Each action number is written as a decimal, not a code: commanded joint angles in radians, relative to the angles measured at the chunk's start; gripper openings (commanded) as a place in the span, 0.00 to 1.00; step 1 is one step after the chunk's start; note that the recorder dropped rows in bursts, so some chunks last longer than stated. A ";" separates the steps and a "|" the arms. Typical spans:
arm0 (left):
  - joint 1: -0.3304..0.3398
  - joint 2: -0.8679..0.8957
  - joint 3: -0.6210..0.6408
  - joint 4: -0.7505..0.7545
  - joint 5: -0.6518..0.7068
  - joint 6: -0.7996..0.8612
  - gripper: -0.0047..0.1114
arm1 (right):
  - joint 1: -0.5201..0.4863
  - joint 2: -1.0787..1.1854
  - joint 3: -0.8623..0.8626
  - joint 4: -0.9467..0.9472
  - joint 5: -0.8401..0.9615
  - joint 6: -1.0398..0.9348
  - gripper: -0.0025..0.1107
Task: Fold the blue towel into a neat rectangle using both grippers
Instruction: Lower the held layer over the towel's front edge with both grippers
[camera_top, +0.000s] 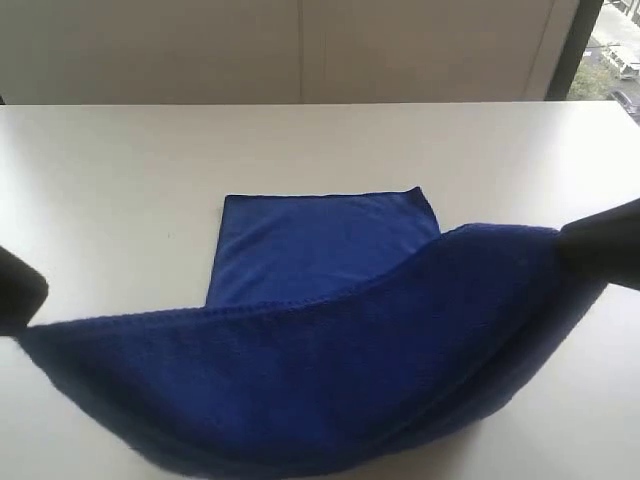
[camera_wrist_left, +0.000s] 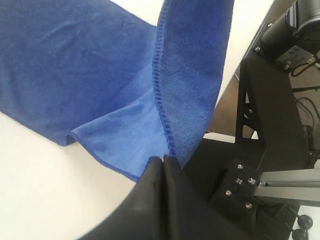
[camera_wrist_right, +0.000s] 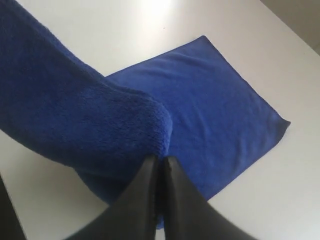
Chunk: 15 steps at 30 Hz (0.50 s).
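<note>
The blue towel (camera_top: 330, 330) is lifted along its near edge, which hangs in a sagging band between the two grippers; its far part lies flat on the white table (camera_top: 120, 170). My left gripper (camera_top: 18, 290) is shut on the towel's left corner at the left edge of the exterior view. My right gripper (camera_top: 600, 245) is shut on the right corner, held at about the same height. In the left wrist view the black fingers (camera_wrist_left: 155, 180) pinch the stitched hem of the towel (camera_wrist_left: 190, 75). In the right wrist view the gripper (camera_wrist_right: 160, 162) pinches a thick fold of towel (camera_wrist_right: 90, 115).
The white table runs out to both sides and to the back beyond the towel. A black frame and stand (camera_wrist_left: 270, 125) with cables shows off the table's edge in the left wrist view. A pale wall (camera_top: 300, 50) stands behind the table.
</note>
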 joint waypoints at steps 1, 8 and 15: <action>-0.005 0.000 0.082 0.021 0.011 -0.036 0.04 | 0.003 0.013 0.014 0.010 -0.009 -0.012 0.02; -0.005 0.000 0.115 0.100 -0.033 -0.108 0.04 | 0.003 0.049 0.096 0.010 -0.135 -0.025 0.02; -0.005 0.004 0.115 0.145 -0.119 -0.108 0.04 | 0.003 0.076 0.103 0.012 -0.206 -0.025 0.02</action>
